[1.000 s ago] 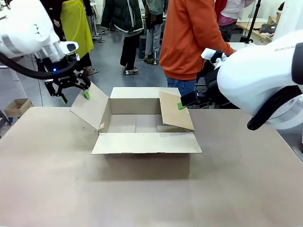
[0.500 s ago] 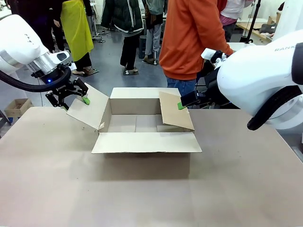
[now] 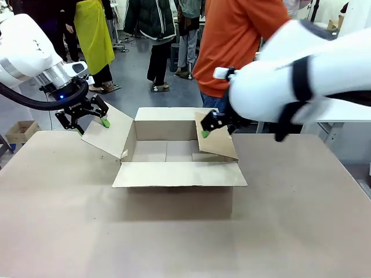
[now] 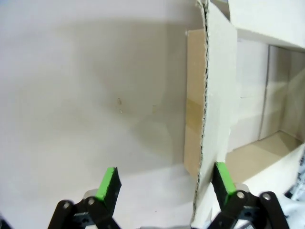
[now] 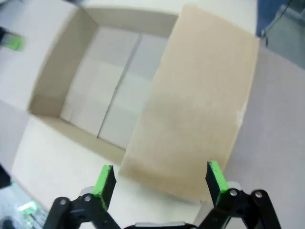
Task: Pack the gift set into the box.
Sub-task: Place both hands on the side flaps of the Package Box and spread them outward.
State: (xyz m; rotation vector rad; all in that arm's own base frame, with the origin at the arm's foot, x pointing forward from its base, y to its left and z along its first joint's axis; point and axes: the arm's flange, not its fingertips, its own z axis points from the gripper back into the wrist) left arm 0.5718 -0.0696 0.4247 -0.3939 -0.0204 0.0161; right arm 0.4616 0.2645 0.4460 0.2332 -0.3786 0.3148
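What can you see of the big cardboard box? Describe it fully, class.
The box is brown corrugated cardboard, upright on the table, open, nothing visible inside, a seam across its floor. Front flap lies folded out flat; left flap slants outward between the open left gripper's fingers; right flap leans inward near the open right gripper.

Table (image 3: 301,226): pale brown, is lying under soft, even light.
Floor (image 3: 130,87): grey and smooth, is stretching away beyond the table's far edge.
People: several are standing beyond the table's far edge, a person in an orange top (image 3: 232,40) nearest it.
Small carton (image 3: 21,130): is sitting on the floor off the table's far left corner.
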